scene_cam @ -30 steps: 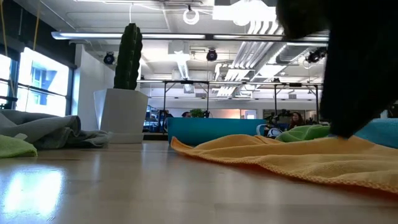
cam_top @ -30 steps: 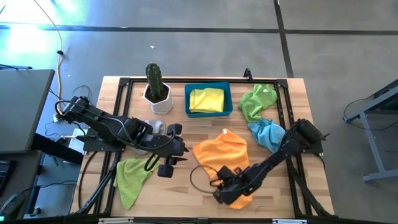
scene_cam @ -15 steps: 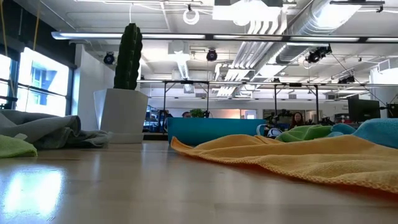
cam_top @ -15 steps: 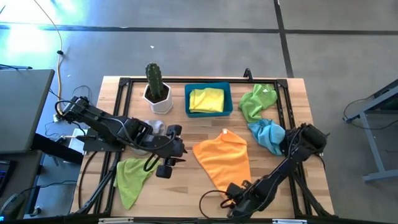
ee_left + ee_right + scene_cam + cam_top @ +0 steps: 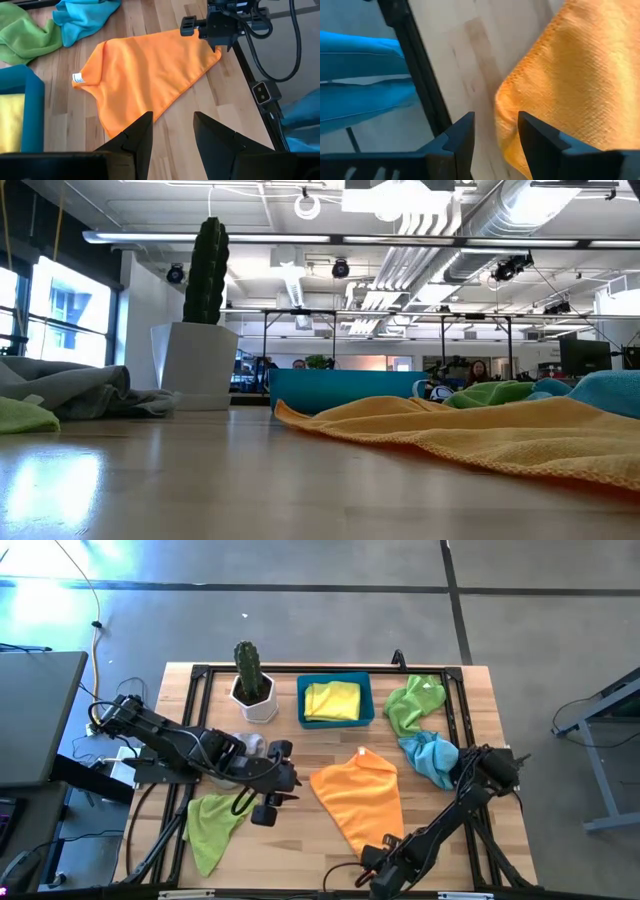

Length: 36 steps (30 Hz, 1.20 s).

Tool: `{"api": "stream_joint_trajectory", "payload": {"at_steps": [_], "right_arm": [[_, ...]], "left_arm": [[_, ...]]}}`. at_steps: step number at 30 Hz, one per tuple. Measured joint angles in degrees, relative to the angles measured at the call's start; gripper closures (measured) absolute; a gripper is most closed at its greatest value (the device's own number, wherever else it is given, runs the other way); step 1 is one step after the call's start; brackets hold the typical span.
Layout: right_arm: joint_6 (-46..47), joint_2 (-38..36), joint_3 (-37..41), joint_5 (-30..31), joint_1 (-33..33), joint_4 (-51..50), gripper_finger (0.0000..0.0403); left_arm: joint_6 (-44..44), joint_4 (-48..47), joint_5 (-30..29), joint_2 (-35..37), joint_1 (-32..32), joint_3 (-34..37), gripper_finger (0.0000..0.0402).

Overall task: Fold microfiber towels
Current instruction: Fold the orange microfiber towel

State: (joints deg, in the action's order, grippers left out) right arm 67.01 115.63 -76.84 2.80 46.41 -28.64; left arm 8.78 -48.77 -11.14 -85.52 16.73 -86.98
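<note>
High view: orange towel [image 5: 358, 802] lies flat mid-surface, a rough triangle with its long axis running from the bin [image 5: 336, 700] side down to a near-edge tip, and the right claw [image 5: 372, 870] sits right at that tip, much nearer than the left claw [image 5: 270, 788], which waits beside the towel's other side; low view shows soft nubby orange cloth draped flat on smooth wood, no claws. Left wrist: left claw spread, empty, towel ahead; right wrist: right claw spread, empty, stitched orange corner just beyond its fingers.
</note>
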Motion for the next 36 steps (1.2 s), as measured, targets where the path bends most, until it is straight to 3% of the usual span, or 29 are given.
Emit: {"api": "stream_joint_trajectory", "payload": {"at_steps": [4, 11, 19, 32, 36], "right_arm": [[-0.01, 0.00, 0.00, 0.15, 0.00, -2.95, 0.0291], [0.00, -0.15, -0.12, 0.11, 0.00, -12.04, 0.0394], [3.67, -4.13, 0.07, -0.57, 0.04, -12.44, 0.0400], [8.51, -19.08, -0.02, 14.58, -0.39, -16.39, 0.0402], [12.91, -21.85, -0.02, 16.73, -0.79, -20.30, 0.0402]], "left_arm": [[-0.03, 0.01, -0.32, 0.00, -0.28, 0.00, 0.0271], [-6.14, 0.07, -1.51, 0.00, -0.26, 0.00, 0.0271], [-15.31, 0.20, -1.53, -0.17, -0.64, -0.01, 0.0271], [-20.97, 5.77, -1.00, -9.98, -3.10, 0.02, 0.0271], [-21.00, 9.81, 2.66, -14.37, -4.03, 0.02, 0.0271]]}}
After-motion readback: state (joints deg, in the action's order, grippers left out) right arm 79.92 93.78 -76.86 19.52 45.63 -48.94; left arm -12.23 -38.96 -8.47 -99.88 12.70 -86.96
